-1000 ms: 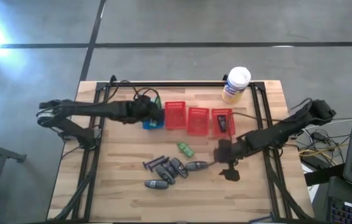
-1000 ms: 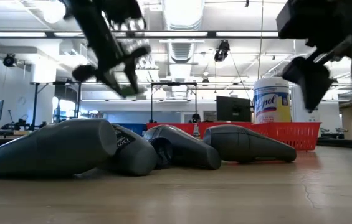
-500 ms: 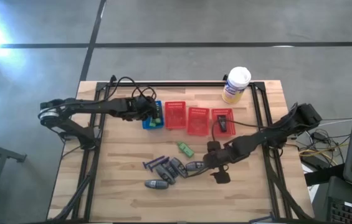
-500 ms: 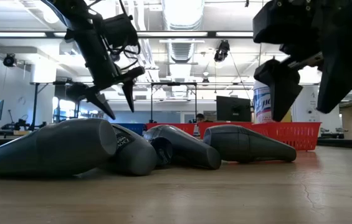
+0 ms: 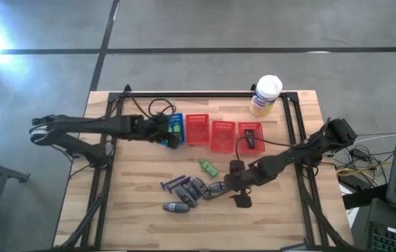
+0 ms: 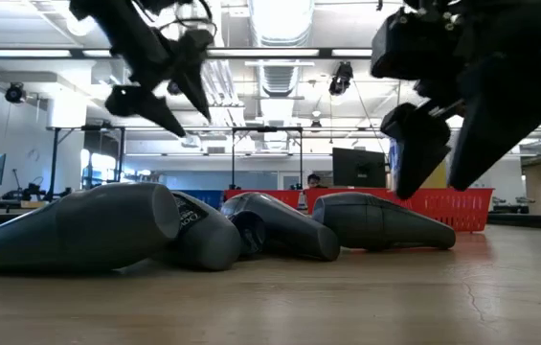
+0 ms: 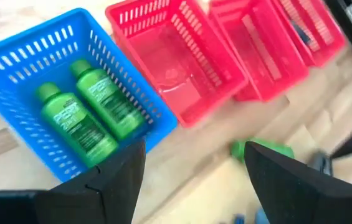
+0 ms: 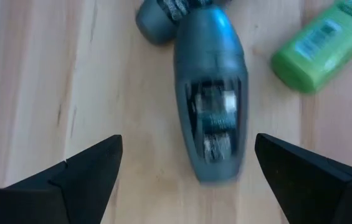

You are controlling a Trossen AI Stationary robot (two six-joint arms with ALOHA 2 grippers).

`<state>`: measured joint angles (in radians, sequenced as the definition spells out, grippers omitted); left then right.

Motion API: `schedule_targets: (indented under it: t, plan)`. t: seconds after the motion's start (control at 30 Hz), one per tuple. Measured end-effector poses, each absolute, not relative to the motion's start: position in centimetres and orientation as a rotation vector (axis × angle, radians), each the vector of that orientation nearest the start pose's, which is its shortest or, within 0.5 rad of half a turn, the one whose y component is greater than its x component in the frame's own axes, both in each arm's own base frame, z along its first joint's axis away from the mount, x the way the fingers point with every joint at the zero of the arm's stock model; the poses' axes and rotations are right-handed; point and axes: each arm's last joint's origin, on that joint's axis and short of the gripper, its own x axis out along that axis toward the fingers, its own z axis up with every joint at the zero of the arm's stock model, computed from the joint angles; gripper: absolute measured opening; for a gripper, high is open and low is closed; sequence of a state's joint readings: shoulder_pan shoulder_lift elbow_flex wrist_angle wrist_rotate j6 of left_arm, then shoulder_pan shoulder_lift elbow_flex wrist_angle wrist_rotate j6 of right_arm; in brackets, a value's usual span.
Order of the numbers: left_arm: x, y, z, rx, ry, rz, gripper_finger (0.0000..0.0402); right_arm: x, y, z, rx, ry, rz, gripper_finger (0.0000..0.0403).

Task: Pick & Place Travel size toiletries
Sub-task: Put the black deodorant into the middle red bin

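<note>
My left gripper [image 5: 164, 133] is open and empty beside the blue basket [image 5: 176, 128], in which two green bottles [image 7: 79, 130] lie side by side. My right gripper [image 5: 233, 186] is open, pointing down over a dark grey tube [image 8: 210, 106] at the right end of a cluster of grey tubes [image 5: 187, 190]. Its fingers stand on either side of the tube without touching it. One green bottle [image 5: 208, 168] lies on the table between the cluster and the baskets; it also shows in the right wrist view [image 8: 316, 43].
Three red baskets [image 5: 223, 134] stand in a row to the right of the blue one; the rightmost [image 5: 251, 136] holds a dark item. A yellow canister with a white lid [image 5: 265, 94] stands at the far edge. Bare wood lies near the front edge.
My left gripper has opened over the blue basket and let go of a green bottle, then risen a little. My right gripper has gone toward the table's left and come down over the rightmost grey tube, staying open.
</note>
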<state>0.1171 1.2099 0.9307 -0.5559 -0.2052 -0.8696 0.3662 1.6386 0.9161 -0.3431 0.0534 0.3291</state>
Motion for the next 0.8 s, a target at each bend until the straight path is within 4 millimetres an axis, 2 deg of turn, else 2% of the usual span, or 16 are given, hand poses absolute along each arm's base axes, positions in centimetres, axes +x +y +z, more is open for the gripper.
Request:
schedule_targets:
  t: [0.13,0.3,0.47,0.63,0.8]
  plan:
    - [21.9,2.5,28.6,-0.72,0.644,0.588,0.0277,29.5,10.8,15.7,0.068,1.04,0.118,0.0364]
    - [18.8,1.6,30.3,-0.742,0.618,0.573,0.0278,30.3,10.4,14.4,0.063,1.021,0.114,0.0364]
    - [16.5,1.1,32.0,-0.686,0.52,0.536,0.0276,30.7,10.0,12.8,0.086,1.061,0.125,0.0348]
    - [14.7,1.0,33.0,-0.631,0.466,0.484,0.0276,31.2,9.4,12.2,0.144,1.073,0.122,0.0289]
    - [13.1,1.0,33.6,-0.532,0.446,0.441,0.0276,30.8,8.8,13.2,0.179,1.081,0.091,0.0201]
